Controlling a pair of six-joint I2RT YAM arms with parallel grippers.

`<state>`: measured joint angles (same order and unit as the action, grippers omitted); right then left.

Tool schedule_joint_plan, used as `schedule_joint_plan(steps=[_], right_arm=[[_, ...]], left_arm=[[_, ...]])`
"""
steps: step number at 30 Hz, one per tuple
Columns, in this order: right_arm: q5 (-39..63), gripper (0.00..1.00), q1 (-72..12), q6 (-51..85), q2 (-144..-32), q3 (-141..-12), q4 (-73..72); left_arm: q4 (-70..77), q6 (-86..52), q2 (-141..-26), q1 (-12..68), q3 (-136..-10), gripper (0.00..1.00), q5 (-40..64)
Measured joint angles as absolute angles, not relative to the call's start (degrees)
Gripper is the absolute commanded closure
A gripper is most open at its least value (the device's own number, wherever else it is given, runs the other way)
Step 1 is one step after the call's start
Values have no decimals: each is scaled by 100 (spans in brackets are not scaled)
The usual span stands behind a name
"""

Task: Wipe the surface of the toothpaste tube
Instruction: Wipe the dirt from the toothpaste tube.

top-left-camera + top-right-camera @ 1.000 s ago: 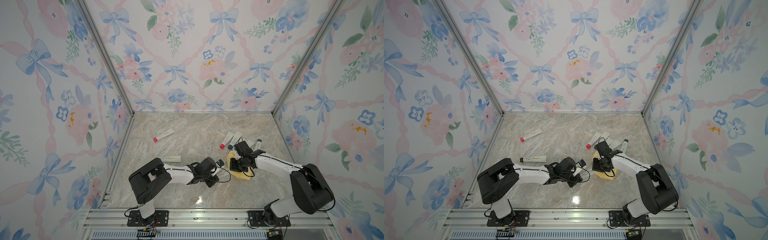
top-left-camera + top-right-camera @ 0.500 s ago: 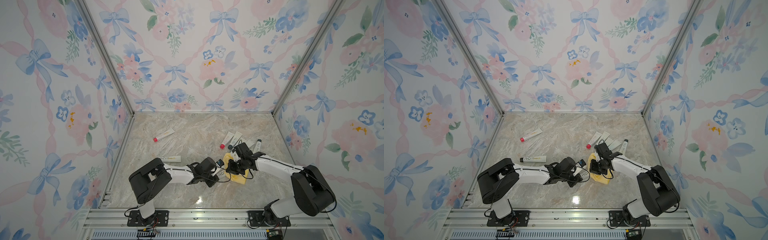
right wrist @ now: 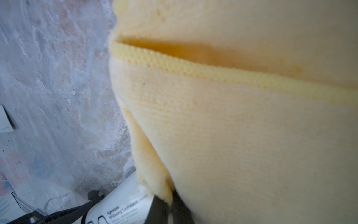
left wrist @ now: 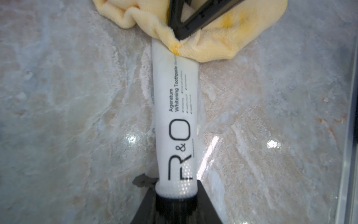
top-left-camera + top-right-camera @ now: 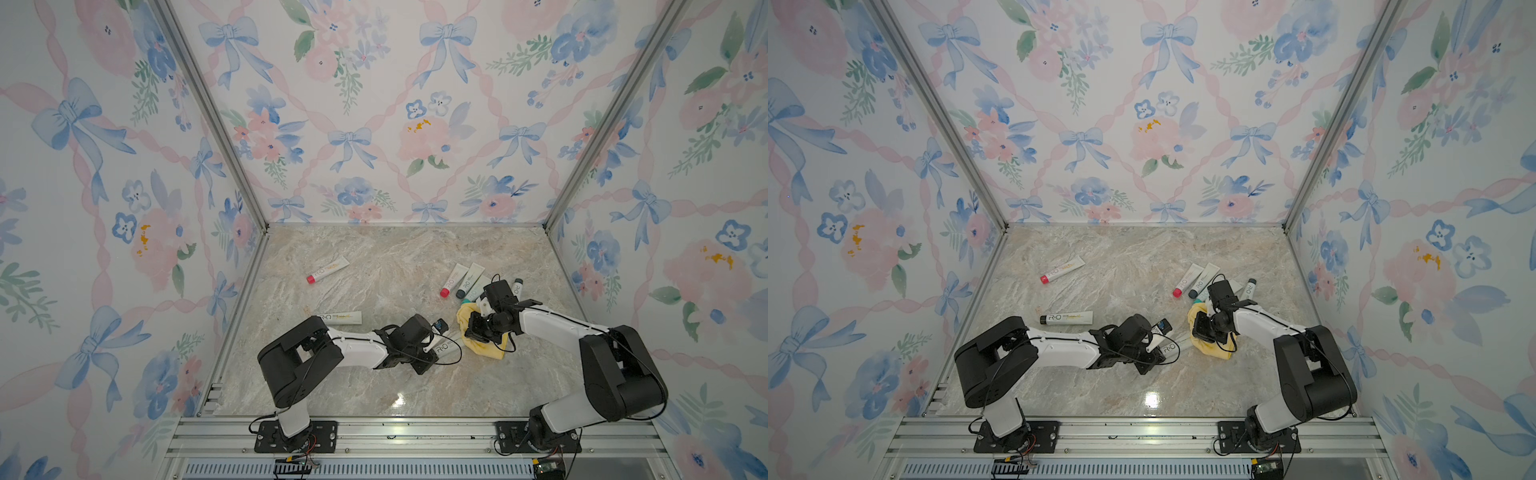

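A white toothpaste tube (image 4: 175, 116) with a black cap lies on the marble floor, and both top views show it (image 5: 444, 347) (image 5: 1169, 348). My left gripper (image 4: 176, 203) is shut on its cap end. My right gripper (image 3: 170, 209) is shut on a bunched yellow cloth (image 3: 232, 126). The cloth (image 4: 213, 44) rests over the tube's flat tail end, with the right gripper's fingers (image 4: 186, 23) pressing into it. In the top views the cloth (image 5: 492, 351) sits just right of the tube, under the right gripper (image 5: 473, 332). The tail end is hidden.
Other tubes lie on the floor: a red-capped one (image 5: 328, 271) at the back left, a black-capped one (image 5: 338, 318) behind the left arm, and a cluster (image 5: 461, 280) behind the right gripper. Floral walls enclose three sides.
My right gripper has moved right with the cloth, drawing it toward the tube's tail end. The left arm and the tube have stayed put.
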<state>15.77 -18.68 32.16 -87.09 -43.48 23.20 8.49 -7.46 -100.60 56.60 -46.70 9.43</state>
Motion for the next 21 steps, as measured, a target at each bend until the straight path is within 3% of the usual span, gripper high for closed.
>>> schedule_joint_plan(steps=[10,21], right_arm=[[1406,93,-2961,3728,-8475,-4348,2189],[1719,93,-2475,3479,-8799,-4624,2438]], left_arm=[[832,-746,-10060,5660,-4668,75,945],[836,-749,-10057,5660,-4668,75,937]])
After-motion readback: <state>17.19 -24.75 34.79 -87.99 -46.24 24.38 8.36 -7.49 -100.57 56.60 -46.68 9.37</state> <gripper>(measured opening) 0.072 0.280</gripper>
